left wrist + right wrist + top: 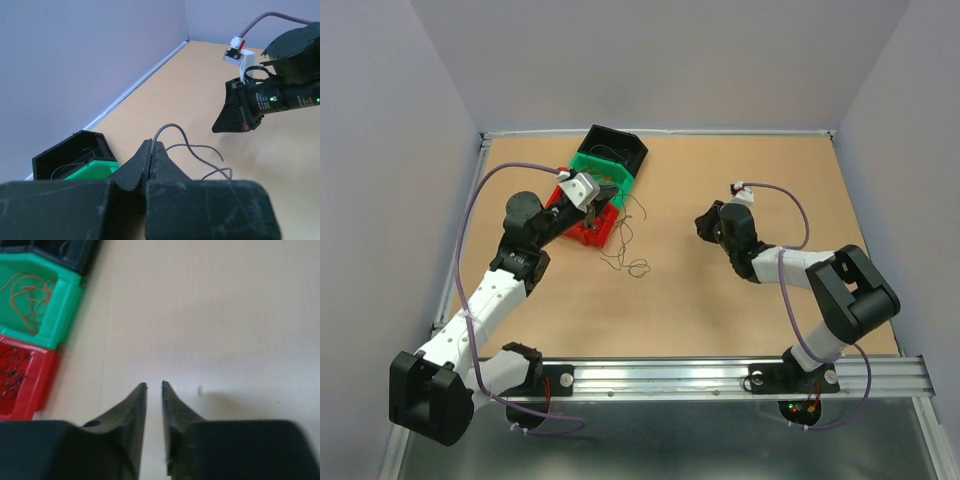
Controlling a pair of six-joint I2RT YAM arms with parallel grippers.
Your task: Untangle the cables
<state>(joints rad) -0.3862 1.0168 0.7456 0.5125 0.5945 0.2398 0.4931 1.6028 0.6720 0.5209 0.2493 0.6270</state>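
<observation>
My left gripper (151,145) is shut on a thin dark grey cable (172,127) that loops up from the fingertips and trails off to the right above the table. In the top view the left gripper (590,210) hangs over the red bin, and the held cable hangs tangled above the table just right of it. My right gripper (154,385) has its jaws a narrow gap apart with nothing between them, over bare table. In the top view it (703,226) is right of the cable and apart from it.
Three bins stand in a row at the back left: black (615,148), green (605,172) and red (590,232). The green bin (30,295) holds orange strands and the red bin (15,375) holds dark strands. Walls close the table on three sides.
</observation>
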